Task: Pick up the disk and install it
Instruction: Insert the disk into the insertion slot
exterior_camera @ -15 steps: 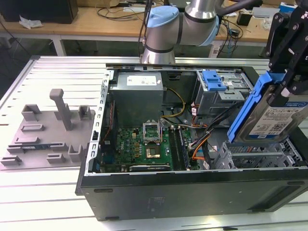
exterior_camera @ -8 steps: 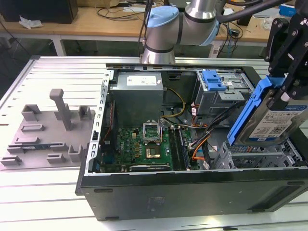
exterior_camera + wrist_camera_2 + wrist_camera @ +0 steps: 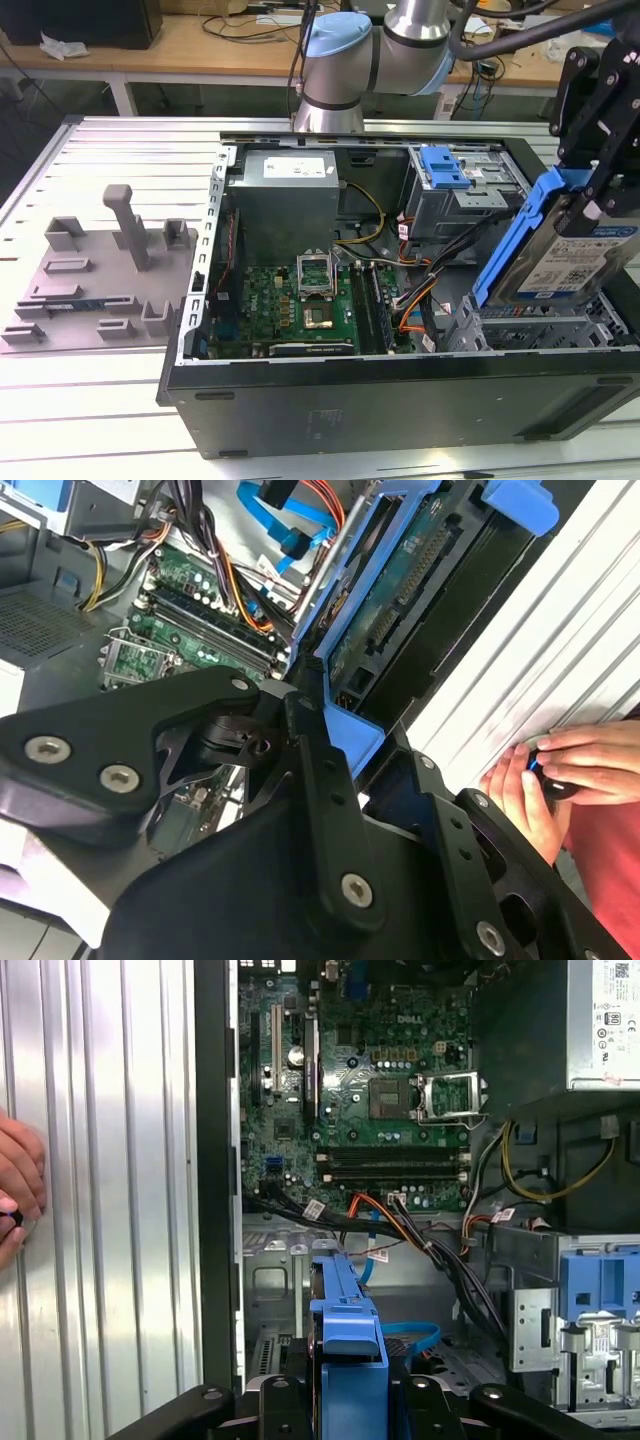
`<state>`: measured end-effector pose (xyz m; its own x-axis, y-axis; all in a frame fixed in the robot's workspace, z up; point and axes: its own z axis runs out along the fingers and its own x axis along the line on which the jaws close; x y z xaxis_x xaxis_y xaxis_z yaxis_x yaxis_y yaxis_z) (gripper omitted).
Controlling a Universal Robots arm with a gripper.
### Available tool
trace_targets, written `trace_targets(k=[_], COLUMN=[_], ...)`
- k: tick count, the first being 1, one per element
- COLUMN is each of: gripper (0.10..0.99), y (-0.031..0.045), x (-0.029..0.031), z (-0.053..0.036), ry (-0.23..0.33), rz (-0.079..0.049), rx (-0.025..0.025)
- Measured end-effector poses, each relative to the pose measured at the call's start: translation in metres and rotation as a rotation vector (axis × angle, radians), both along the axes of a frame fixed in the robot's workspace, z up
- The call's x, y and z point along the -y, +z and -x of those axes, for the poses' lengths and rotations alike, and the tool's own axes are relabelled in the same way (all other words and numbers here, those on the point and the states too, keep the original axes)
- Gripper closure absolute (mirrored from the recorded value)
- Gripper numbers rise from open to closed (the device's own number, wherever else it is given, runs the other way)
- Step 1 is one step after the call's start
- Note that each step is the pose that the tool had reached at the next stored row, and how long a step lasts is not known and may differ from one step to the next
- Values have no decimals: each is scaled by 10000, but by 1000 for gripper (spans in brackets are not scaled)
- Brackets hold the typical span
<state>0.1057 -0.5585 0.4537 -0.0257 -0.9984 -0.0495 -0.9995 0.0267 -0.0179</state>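
black gripper clamped on the silver-grey hard drive in its blue plastic carrier, held tilted, long axis slanting down toward the grey metal drive cage just beneath it.

Whole computer case viewed obliquely from above in exterior view. Both wrist views taken close, past gripper, into case; motherboard shared by all three.

Below the jaws of the black gripper, the grey sheet-metal drive bay seems open. Beside the jaws, a bundle of black and orange cables crowds the gap, and a blue-latched grey metal cage stands beyond them.
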Motion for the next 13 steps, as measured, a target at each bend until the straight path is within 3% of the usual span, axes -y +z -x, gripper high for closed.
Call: trace_targets(k=[13], gripper=[718], y=[-208], x=[4], z=[-3], ry=[-1], rz=[-2], rx=[1])
